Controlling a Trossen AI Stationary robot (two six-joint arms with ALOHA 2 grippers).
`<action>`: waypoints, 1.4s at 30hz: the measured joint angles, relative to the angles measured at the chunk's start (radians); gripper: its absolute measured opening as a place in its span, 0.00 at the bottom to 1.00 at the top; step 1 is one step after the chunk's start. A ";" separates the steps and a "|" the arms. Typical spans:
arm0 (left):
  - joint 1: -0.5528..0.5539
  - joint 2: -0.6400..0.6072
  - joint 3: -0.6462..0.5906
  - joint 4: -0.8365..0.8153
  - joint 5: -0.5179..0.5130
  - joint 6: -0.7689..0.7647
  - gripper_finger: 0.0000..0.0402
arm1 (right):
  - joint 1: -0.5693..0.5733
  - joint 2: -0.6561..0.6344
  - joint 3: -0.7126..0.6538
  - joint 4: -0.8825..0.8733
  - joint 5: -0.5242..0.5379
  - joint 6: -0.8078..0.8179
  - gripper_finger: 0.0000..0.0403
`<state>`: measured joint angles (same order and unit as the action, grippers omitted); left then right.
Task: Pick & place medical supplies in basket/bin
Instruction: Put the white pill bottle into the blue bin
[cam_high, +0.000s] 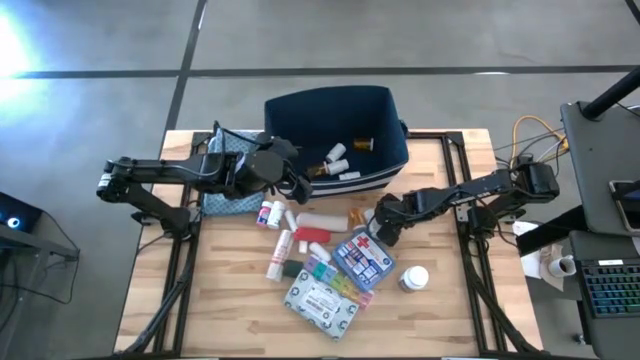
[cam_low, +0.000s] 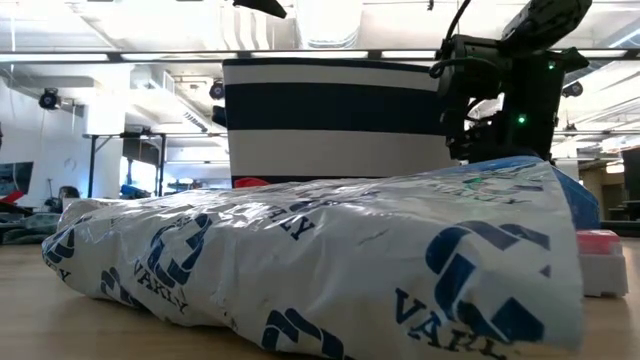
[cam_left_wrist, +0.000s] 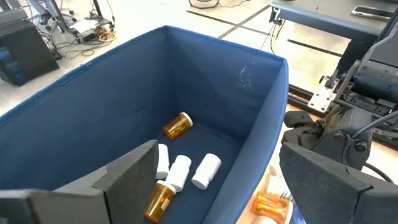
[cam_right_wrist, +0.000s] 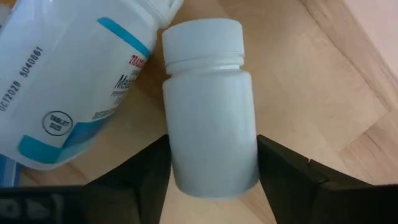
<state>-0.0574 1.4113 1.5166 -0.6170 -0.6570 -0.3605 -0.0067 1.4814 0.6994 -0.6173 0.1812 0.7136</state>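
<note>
My right end effector (cam_right_wrist: 211, 168) is down on the table (cam_high: 460, 300), fingers closing on either side of a white bottle (cam_right_wrist: 210, 106) lying flat, its long axis running diagonally across the table. The bin (cam_high: 385, 115) lies beyond, open-topped. My left end effector (cam_left_wrist: 217, 180) hovers open over it.

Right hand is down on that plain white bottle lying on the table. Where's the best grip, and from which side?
Grip the plain white bottle across its smooth cylindrical body, below the ribbed cap, coming straight down from above. It lies on its side on the table, so the round flanks are free. The right hand already straddles the body near its base. Watch the labelled bottle touching near the cap.
</note>
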 joint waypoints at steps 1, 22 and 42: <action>0.000 0.000 0.000 0.000 0.000 0.000 0.77 | 0.000 -0.001 0.000 -0.003 -0.004 0.000 0.48; 0.000 0.002 0.000 0.001 0.000 -0.001 0.77 | 0.107 -0.602 0.249 0.100 0.366 -0.025 0.45; -0.074 0.002 0.000 -0.069 0.000 -0.110 0.77 | -0.294 -0.085 0.836 -0.203 0.304 -0.507 0.65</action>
<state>-0.1314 1.4132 1.5166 -0.6860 -0.6569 -0.4703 -0.3008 1.3959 1.5353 -0.8199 0.4853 0.2061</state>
